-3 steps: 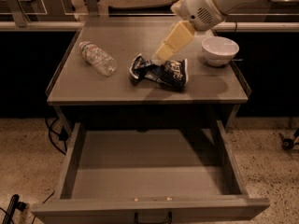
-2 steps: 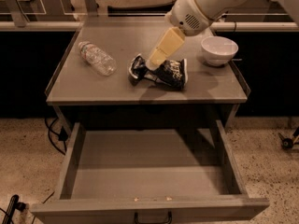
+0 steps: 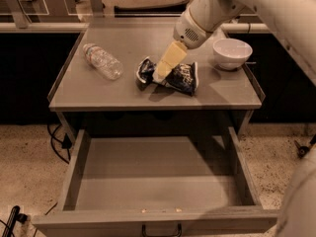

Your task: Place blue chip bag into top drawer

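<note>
The blue chip bag (image 3: pixel 181 77) lies crumpled on the grey table top (image 3: pixel 98 90), right of centre. My gripper (image 3: pixel 161 74) hangs from the white arm coming in from the upper right, its cream fingers reaching down over the bag's left part. The top drawer (image 3: pixel 158 181) stands pulled open below the table, its plain grey inside showing and a dark handle at the front's centre.
A clear plastic water bottle (image 3: pixel 102 61) lies on the table's left part. A white bowl (image 3: pixel 232 52) stands at the table's right back. Cables (image 3: pixel 58 143) lie on the speckled floor at the left.
The gripper has moved left and down, from above the bag's right side to over its left part. The bag, bottle and bowl have not moved.
</note>
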Available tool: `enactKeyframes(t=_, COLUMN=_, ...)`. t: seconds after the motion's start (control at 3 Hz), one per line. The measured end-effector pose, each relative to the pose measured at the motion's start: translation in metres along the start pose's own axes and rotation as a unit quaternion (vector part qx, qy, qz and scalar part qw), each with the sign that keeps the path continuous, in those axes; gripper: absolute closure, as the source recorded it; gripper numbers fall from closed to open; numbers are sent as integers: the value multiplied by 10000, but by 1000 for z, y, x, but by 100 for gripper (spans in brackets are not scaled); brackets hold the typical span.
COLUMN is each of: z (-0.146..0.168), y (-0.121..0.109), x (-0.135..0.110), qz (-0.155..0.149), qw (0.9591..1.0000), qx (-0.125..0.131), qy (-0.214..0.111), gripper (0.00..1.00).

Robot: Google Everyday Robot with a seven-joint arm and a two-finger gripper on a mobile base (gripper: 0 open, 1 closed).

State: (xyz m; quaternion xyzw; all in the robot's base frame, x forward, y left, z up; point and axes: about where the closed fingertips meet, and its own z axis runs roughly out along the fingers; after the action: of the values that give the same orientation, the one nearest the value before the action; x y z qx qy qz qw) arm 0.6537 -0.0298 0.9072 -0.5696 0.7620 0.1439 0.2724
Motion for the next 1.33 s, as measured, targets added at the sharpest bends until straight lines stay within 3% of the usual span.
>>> enactKeyframes(t=0.67, z=54, y=-17, x=22, qz=452, qw=9980, qx=-380, qy=218, gripper=0)
enactKeyframes(t=1.0, z=73, y=-15, x=37, qz=644, qw=9963, qx=-474, qy=322, gripper=0)
enactKeyframes(t=1.33, z=73, y=-15, x=37, qz=644, qw=9962, qx=-479, qy=325, gripper=26)
